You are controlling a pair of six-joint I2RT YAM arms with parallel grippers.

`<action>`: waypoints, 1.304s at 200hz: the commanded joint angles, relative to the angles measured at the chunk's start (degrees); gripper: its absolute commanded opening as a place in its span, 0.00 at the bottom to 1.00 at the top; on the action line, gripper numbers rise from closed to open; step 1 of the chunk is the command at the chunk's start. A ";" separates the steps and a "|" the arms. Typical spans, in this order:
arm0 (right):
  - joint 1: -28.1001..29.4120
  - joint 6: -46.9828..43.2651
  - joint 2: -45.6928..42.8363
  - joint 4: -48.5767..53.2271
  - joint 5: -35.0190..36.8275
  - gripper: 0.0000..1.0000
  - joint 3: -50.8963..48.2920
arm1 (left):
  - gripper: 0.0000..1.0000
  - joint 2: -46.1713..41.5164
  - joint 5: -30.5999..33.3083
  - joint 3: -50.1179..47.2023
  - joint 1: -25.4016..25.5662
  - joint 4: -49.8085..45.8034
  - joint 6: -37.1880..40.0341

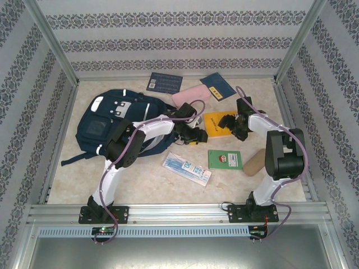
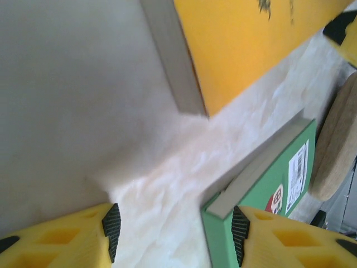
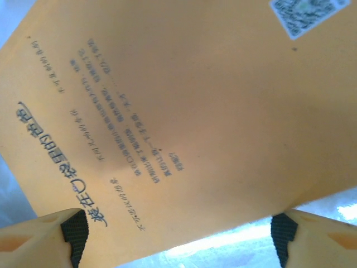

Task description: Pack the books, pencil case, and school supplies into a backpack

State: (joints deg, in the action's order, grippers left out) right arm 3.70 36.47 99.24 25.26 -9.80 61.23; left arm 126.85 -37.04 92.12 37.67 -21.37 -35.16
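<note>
The yellow-orange book (image 1: 215,123) (image 3: 212,100) is thin and flat. Its cover carries rows of dark characters and a small white code label in one corner. It lies on the pale marbled desk (image 1: 140,179) near the middle, at 3 o'clock from the navy backpack (image 1: 109,126) and at 4 to 5 o'clock from the pink pencil case (image 1: 189,96).

The right hand (image 1: 229,124) (image 3: 178,234) hovers at the book's 3 o'clock edge. Its fingers are spread wide above the cover and clamp nothing.

The left hand (image 1: 196,135) (image 2: 175,229) sits just beside the book's 8 o'clock corner. Its jaws stand partly apart over bare desk and grip nothing.

The small green book (image 1: 224,159) (image 2: 268,190) lies at 6 o'clock from the yellow one, with a corner close to one pad (image 2: 240,234) of the left hand.
</note>
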 commanded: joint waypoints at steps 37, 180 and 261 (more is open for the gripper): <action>7.64 0.04 -3.74 -0.54 6.12 0.76 4.22 | 0.60 -7.93 6.17 -0.38 -1.95 0.63 0.40; 14.11 -1.55 24.95 8.74 -3.31 0.08 29.24 | 0.61 -15.38 10.76 -2.55 -7.43 -2.74 0.11; 20.65 -5.57 12.57 8.58 -4.87 0.08 18.87 | 0.61 -10.78 9.04 1.13 -8.72 -2.02 -1.18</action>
State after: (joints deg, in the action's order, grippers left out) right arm 24.99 32.53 117.12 31.16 -15.14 82.63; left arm 113.73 -26.92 90.61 29.23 -23.09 -35.24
